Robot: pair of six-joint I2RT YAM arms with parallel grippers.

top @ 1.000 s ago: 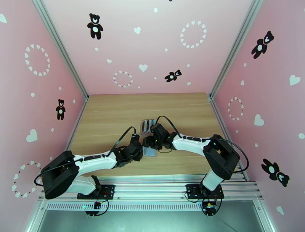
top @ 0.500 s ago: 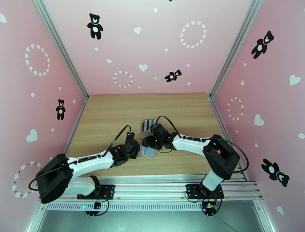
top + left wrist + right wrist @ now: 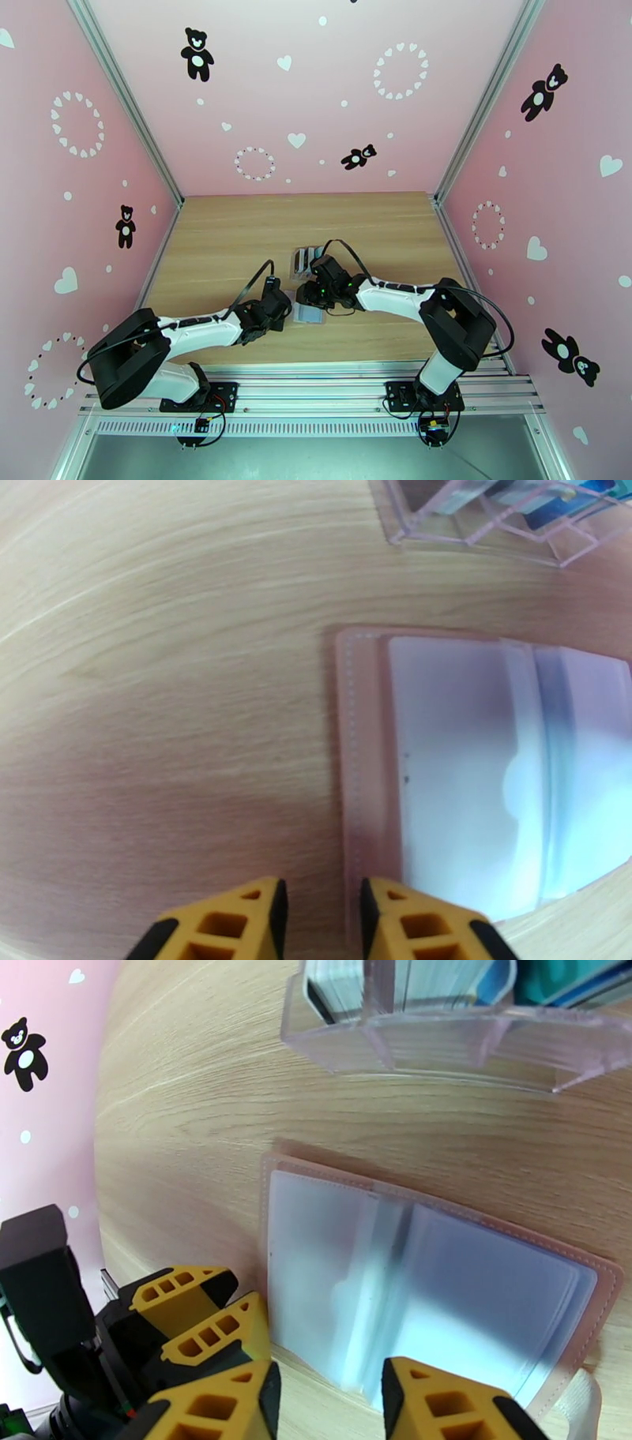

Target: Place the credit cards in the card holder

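Card holder [image 3: 442, 1276] lies open, sleeves up, on the table [image 3: 158, 638], credit cards [image 3: 490, 977] in the clear stand [image 3: 442, 1039] at its 12 o'clock; my left pincer [image 3: 320, 922], slightly parted and empty, sits at its 9 o'clock edge, probably to steady it, and my right pincer [image 3: 328, 1402] is parted and empty over the sleeves.

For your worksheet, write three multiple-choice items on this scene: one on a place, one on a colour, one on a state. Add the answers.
1. The stand sits: A on the near side of the holder; B on its far side; C on top of it.
2. The holder's cover is: A black; B green; C pink.
3. The holder is: A open flat; B snapped shut; C upright.
Answers: 1 B, the top view shows the stand behind the holder; 2 C, the stitched edge is pink; 3 A, the clear sleeves lie exposed.
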